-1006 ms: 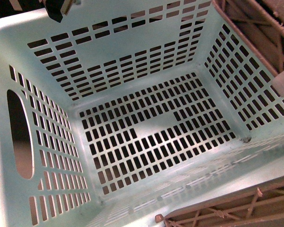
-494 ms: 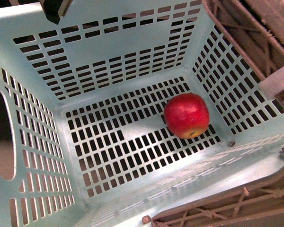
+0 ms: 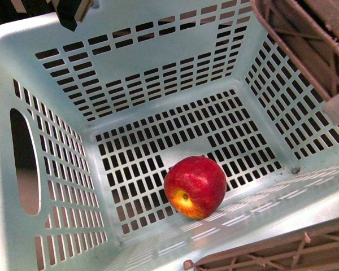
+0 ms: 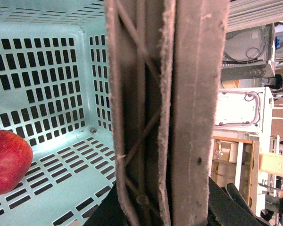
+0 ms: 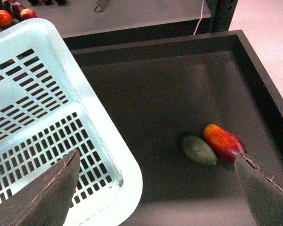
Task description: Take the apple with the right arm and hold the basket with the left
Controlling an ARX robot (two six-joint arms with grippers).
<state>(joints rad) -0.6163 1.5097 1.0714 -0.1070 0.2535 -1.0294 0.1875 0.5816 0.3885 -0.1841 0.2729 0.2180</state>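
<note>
The red apple (image 3: 195, 187), with a yellow-orange patch, lies on the slotted floor of the mint-aqua basket (image 3: 158, 51), near its front wall. It also shows at the edge of the left wrist view (image 4: 7, 160). My left gripper (image 4: 165, 207) is shut on the basket's rim, and the gripper's brown ribbed fingers fill the middle of that view. My right gripper (image 5: 155, 193) is open and empty. It hangs outside the basket, over the basket's corner (image 5: 108, 155) and the dark bin beside it. Its fingers (image 5: 42, 193) stand wide apart.
A flat green object (image 5: 198, 149) and a red-orange fruit (image 5: 224, 141) lie in the black bin (image 5: 254, 70) beside the basket. Small red fruits (image 5: 2, 18) sit on a far shelf. A dark part (image 3: 70, 12) juts over the basket's far rim. Brown gripper fingers show at the right of the front view.
One second ago the basket was empty. Half a second ago the apple lay at the right of the floor. It has now rolled to the front middle.
</note>
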